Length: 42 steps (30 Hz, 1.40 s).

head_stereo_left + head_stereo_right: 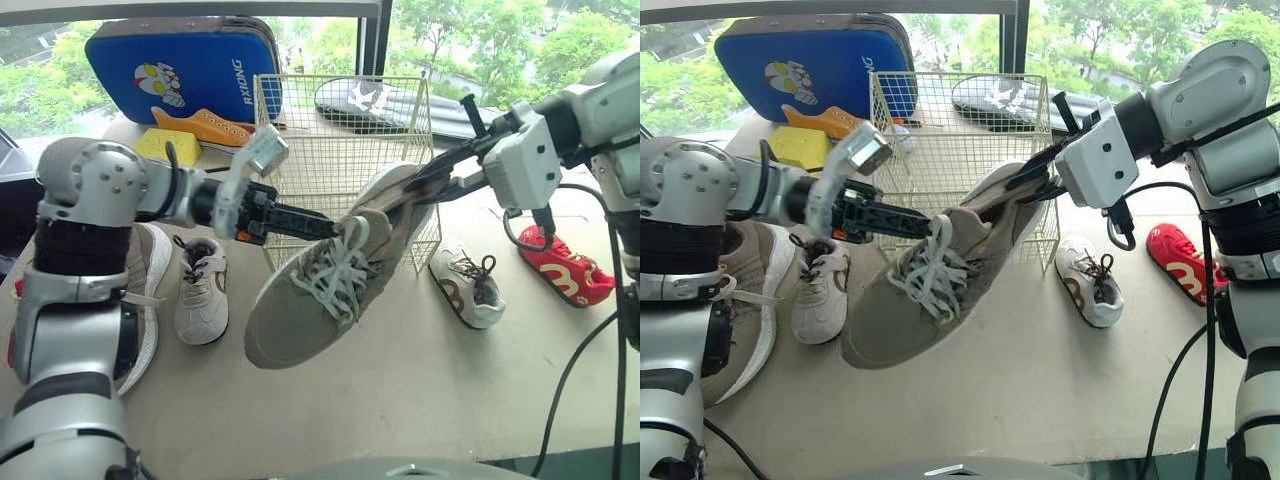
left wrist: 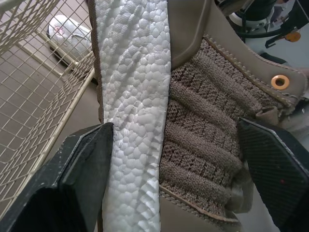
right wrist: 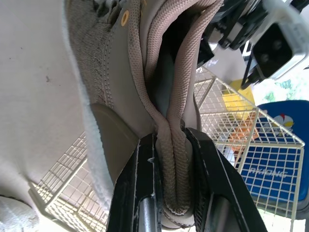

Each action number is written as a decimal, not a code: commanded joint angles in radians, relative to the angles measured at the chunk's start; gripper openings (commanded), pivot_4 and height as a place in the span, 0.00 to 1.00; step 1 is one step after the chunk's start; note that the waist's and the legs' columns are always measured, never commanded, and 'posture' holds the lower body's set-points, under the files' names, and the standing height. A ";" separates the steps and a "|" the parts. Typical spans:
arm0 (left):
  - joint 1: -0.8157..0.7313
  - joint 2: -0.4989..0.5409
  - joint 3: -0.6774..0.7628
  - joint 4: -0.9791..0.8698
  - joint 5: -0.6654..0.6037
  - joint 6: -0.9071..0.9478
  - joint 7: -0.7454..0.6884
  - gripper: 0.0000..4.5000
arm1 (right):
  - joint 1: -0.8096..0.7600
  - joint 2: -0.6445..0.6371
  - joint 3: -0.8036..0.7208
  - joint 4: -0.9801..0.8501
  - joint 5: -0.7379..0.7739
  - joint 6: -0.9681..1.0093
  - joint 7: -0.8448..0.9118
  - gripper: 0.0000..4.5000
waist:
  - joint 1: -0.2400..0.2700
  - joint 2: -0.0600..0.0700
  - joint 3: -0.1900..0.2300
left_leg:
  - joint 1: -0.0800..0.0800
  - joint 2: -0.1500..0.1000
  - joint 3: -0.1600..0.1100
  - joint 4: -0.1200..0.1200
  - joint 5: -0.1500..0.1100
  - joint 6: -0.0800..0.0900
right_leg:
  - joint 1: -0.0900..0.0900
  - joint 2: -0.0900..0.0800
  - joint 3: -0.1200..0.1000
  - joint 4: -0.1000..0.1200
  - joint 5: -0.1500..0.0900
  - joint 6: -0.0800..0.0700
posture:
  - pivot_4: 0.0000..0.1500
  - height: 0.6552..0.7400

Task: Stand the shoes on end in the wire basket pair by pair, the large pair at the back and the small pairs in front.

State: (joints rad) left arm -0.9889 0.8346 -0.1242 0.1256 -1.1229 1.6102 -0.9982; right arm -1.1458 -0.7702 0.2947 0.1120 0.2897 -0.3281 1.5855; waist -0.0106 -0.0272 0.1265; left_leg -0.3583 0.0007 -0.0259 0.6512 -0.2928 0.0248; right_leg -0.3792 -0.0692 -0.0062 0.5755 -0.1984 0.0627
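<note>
**A:** Zero shoes were in the wire basket [image 1: 300, 130] as far as I could tell, so the job had barely started. The big taupe sneaker [image 1: 310, 300] hung in the air just in front of it, toe down, heel up by the front wall.

**B:** Both arms on it?

**A:** Yep. The left gripper [image 1: 335, 228] was closing across the middle by the laces, and the right gripper [image 1: 418, 183] was pinched on the heel collar.

**B:** And the rest?

**A:** The second taupe sneaker [image 1: 750, 270] lay on the table [image 1: 400, 390] under the left arm, with a small white shoe [image 1: 202, 290] beside it. A white-and-brown shoe [image 1: 468, 288] and a red shoe [image 1: 565, 268] sat off to the right. All of that was left to do, I'd say.

**B:** Wrist cams add anything?

**A:** The right one made the heel pinch obvious. The left one showed the sole against one finger and the knit upper by the other. The head cam gave the layout.
</note>
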 commanded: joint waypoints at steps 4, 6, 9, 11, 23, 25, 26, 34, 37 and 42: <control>0.020 -0.109 -0.001 -0.032 -0.079 0.004 -0.030 0.32 | -0.094 0.064 -0.095 -0.028 0.065 0.025 -0.064 0.01 | 0.002 0.000 0.000 | 0.000 0.000 0.000 0.000 0.000 0.000 | 0.001 0.000 0.000 0.000 0.000 0.000 | 1.00 1.00; 0.025 -0.119 0.020 -0.018 -0.087 0.004 -0.041 0.18 | -0.099 0.065 -0.099 -0.035 0.068 0.036 -0.067 0.01 | 0.003 0.000 0.000 | 0.000 0.000 -0.001 0.001 0.000 0.000 | 0.001 -0.001 -0.001 0.000 0.000 0.000 | 1.00 1.00; 0.036 -0.141 0.071 0.006 -0.096 0.004 -0.021 0.07 | -0.090 0.056 -0.107 -0.052 0.074 0.056 -0.064 0.01 | 0.002 0.000 0.000 | 0.000 -0.001 -0.002 0.001 0.000 0.000 | 0.001 -0.001 -0.001 0.000 0.000 0.000 | 1.00 1.00; 0.059 -0.134 0.077 -0.025 -0.103 0.004 -0.022 0.05 | -0.076 0.052 -0.114 -0.065 0.074 0.069 -0.062 0.01 | 0.001 0.000 0.000 | 0.000 -0.001 -0.002 0.001 0.000 0.000 | 0.001 -0.001 -0.001 0.000 0.000 0.000 | 1.00 1.00; 0.127 -0.237 0.296 -0.110 -0.139 0.001 0.122 0.03 | -0.024 0.014 -0.136 -0.136 0.062 0.237 -0.069 0.38 | 0.001 -0.001 -0.001 | 0.000 0.001 -0.003 0.001 0.001 -0.001 | 0.002 -0.002 -0.002 0.000 0.000 0.000 | 1.00 1.00; 0.145 -0.247 0.324 -0.145 -0.144 -0.015 0.148 0.03 | -0.016 0.010 -0.164 -0.136 0.033 0.232 -0.112 0.57 | 0.001 -0.001 -0.001 | 0.000 0.001 -0.003 0.001 0.001 -0.001 | 0.002 -0.002 -0.001 0.000 0.000 0.000 | 1.00 1.00; 0.155 -0.257 0.345 -0.157 -0.153 -0.022 0.167 0.03 | -0.008 -0.010 -0.178 -0.141 0.029 0.254 -0.112 0.60 | 0.000 -0.001 -0.001 | 0.000 0.001 -0.003 0.000 0.001 -0.001 | 0.002 -0.002 -0.002 -0.001 0.000 0.000 | 1.00 1.00; 0.242 -0.307 0.461 -0.260 -0.196 -0.123 0.295 0.00 | 0.075 -0.162 -0.351 -0.184 0.107 0.680 -0.299 0.69 | 0.005 -0.002 -0.002 | 0.000 0.001 -0.003 0.000 0.001 -0.001 | 0.002 -0.005 -0.001 -0.002 -0.002 -0.004 | 1.00 1.00; 0.260 -0.325 0.495 -0.281 -0.214 -0.182 0.339 0.00 | 0.138 -0.197 -0.417 -0.224 0.167 0.857 -0.374 0.69 | 0.007 -0.001 -0.003 | 0.000 0.001 -0.003 0.000 0.001 -0.002 | 0.002 -0.008 -0.002 -0.002 -0.002 -0.005 | 1.00 1.00; 0.266 -0.349 0.532 -0.280 -0.263 -0.261 0.422 0.00 | 0.303 -0.252 -0.573 -0.306 0.298 1.101 -0.463 0.99 | 0.016 -0.001 -0.003 | 0.000 0.000 -0.002 0.000 0.001 -0.001 | 0.002 -0.012 -0.002 -0.003 -0.002 -0.005 | 1.00 1.00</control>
State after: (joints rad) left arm -0.7091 0.4913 0.3768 -0.1258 -1.3353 1.4035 -0.5863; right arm -0.8457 -1.0054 -0.1786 -0.1457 0.5062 0.6482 1.1827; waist 0.0052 -0.0285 0.1236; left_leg -0.3583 0.0005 -0.0271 0.6507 -0.2922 0.0235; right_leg -0.3774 -0.0804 -0.0082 0.5728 -0.2001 0.0578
